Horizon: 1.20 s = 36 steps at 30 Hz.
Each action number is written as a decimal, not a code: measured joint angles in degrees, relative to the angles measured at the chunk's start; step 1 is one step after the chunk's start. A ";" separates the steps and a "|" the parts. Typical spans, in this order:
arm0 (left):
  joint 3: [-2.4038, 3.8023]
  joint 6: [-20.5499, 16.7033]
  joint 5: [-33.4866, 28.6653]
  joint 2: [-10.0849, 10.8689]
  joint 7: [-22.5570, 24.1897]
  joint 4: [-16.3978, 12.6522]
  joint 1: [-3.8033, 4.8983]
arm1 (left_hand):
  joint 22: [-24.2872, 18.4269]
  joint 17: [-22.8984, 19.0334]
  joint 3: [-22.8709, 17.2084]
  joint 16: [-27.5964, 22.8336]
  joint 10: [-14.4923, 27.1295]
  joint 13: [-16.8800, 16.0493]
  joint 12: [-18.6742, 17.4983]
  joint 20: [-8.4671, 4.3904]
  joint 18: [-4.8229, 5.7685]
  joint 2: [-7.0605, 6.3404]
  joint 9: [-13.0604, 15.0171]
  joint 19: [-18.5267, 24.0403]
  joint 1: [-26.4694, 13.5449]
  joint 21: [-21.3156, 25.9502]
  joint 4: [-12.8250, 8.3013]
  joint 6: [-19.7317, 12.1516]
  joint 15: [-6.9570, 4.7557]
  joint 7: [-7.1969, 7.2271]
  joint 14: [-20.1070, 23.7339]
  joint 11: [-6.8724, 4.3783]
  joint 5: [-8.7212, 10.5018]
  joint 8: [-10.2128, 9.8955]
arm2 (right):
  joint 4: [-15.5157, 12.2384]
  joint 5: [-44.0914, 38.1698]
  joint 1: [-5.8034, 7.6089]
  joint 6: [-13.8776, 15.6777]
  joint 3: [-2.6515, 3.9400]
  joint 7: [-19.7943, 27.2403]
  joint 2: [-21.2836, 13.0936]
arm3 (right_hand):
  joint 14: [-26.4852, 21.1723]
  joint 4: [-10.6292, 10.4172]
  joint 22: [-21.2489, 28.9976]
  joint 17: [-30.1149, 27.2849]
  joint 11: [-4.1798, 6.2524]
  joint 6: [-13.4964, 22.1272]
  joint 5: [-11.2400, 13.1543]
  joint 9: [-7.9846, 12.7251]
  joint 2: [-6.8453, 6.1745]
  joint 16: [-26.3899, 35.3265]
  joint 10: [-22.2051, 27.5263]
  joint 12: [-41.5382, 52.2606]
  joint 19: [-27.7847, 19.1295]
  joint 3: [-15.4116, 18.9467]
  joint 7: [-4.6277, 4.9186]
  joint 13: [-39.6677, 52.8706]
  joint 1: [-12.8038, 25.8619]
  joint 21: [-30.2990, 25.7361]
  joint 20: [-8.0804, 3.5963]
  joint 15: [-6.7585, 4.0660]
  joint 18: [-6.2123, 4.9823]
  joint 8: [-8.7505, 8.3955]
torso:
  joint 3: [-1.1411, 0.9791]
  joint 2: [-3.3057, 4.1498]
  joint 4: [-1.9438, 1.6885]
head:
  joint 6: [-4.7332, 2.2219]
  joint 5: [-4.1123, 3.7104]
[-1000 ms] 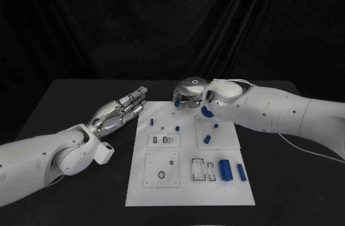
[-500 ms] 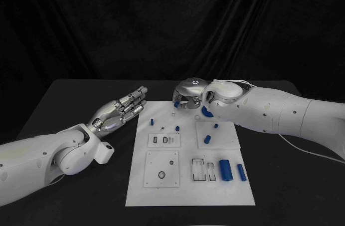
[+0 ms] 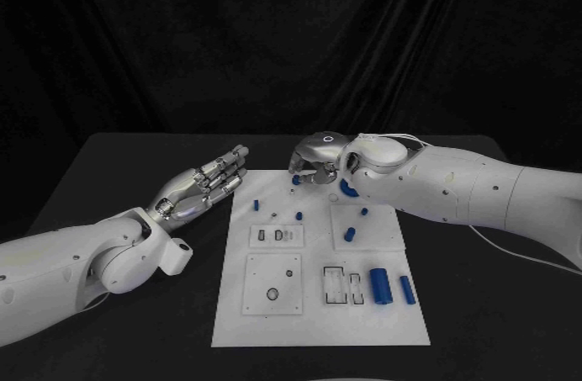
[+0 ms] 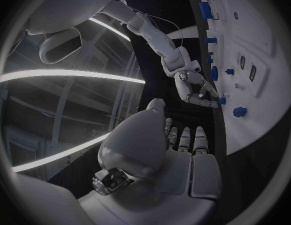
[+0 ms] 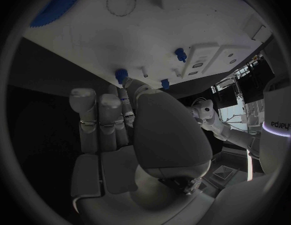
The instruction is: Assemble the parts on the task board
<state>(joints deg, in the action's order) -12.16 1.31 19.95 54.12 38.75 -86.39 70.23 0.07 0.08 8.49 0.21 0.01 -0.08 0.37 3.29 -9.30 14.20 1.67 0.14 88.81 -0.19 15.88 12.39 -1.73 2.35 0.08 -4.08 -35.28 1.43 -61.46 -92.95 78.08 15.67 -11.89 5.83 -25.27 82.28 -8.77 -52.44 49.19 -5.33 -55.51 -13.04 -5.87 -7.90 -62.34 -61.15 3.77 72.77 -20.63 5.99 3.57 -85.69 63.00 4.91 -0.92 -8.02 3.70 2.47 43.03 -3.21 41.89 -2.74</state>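
The white task board (image 3: 321,314) lies in the middle of the black table. My right hand (image 3: 318,157) hangs over the board's far edge with its fingers curled down. Its thumb and a fingertip (image 5: 129,86) are opening at a small blue part (image 3: 296,177) (image 5: 121,75) right at that edge. The left wrist view shows the same right hand (image 4: 195,87) at the blue part (image 4: 222,100). My left hand (image 3: 203,186) hovers left of the board, flat, fingers apart and holding nothing. Other blue parts include a peg (image 3: 256,204) and a round piece (image 3: 349,187).
Several more blue parts lie or stand on the board: small pegs (image 3: 349,235) in its middle, two long cylinders (image 3: 379,286) near the right front. Recessed white plates (image 3: 273,284) with slots sit on the near left. My right forearm (image 3: 485,192) spans the table's right side.
My right hand has shifted very slightly left at the board's far edge, still on the small blue part. The left hand has not moved.
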 measured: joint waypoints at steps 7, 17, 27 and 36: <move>0.00 0.04 0.00 -0.02 0.00 0.19 0.00 | -0.02 0.01 -0.15 0.00 -0.01 -0.01 0.00 0.20 0.00 0.00 0.00 -0.20 0.00 0.00 -0.15 0.41 0.00 -0.41 0.00 0.01 0.00 0.00 | 0.03 0.07 0.00 -1.04 0.00 -0.70 -0.03 | -0.25 0.18 0.74 -0.78 -0.21 2.09 0.22 0.42 -0.23 0.46 2.23 0.00 -0.61 0.18 -0.68 0.00 0.23 -0.66 0.01 -0.25 -0.01 0.00 | 0.01 0.00 0.01 | 0.09 0.07; 0.00 0.17 0.00 -0.12 0.00 0.33 0.00 | -0.01 0.01 -0.15 0.00 -0.01 -0.01 0.00 0.24 0.00 0.00 0.00 -0.16 0.00 0.00 -0.15 0.41 0.00 -0.41 0.00 0.01 0.00 0.00 | -0.53 0.10 -0.01 -1.10 0.00 -1.15 -0.64 | -3.17 2.12 4.14 -4.67 -0.21 7.83 0.89 1.65 0.44 3.85 9.80 0.00 -4.11 2.16 -2.31 0.05 0.89 -4.76 0.03 -0.22 0.00 0.00 | 0.01 -0.01 0.01 | -0.08 -0.01; 0.00 0.23 0.00 0.74 0.01 0.12 0.00 | -0.01 -0.03 -0.15 0.00 -0.01 0.03 0.00 0.40 0.00 0.00 0.00 0.00 0.00 0.00 -0.15 0.41 0.00 -0.41 0.00 0.00 0.00 0.00 | -10.92 0.12 4.47 4.51 0.01 -0.79 -10.16 | -2.16 1.06 2.27 -2.33 1.69 4.64 1.49 1.20 1.19 1.74 -0.93 10.75 -3.27 3.55 0.46 3.92 2.28 -4.19 0.02 -0.18 0.00 1.36 | 0.00 -0.04 0.04 | -0.45 0.61; -0.01 0.07 0.01 1.51 0.02 -0.32 0.00 | 0.00 -0.02 -0.47 0.00 -0.01 0.03 0.00 0.40 0.00 0.00 0.00 0.00 0.00 0.00 -0.16 0.62 0.00 -0.62 0.00 0.00 0.00 0.00 | -20.94 0.28 7.20 4.66 0.00 -3.42 -21.32 | -4.18 -0.90 3.48 1.69 4.67 3.87 4.22 1.31 2.33 -0.59 0.15 55.68 -5.95 8.98 -0.74 42.59 6.40 -8.93 -1.31 -1.79 -1.41 1.12 | -0.01 -0.04 0.10 | -0.94 0.53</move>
<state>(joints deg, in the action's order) -12.17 1.38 19.96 55.63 38.77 -86.71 70.23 0.07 0.06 8.02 0.21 0.01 -0.05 0.38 3.69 -9.30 14.20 1.67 0.15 88.81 -0.19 15.72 13.01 -1.73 1.73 0.08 -4.08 -35.28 1.42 -82.40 -92.67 85.28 20.33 -11.89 2.41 -46.59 78.10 -9.68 -48.96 50.88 -0.66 -51.64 -8.82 -4.56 -5.57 -62.93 -61.00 59.45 66.82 -11.65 5.25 46.16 -79.29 54.07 3.61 -2.71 -9.43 4.82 2.47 42.99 -3.11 40.95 -2.20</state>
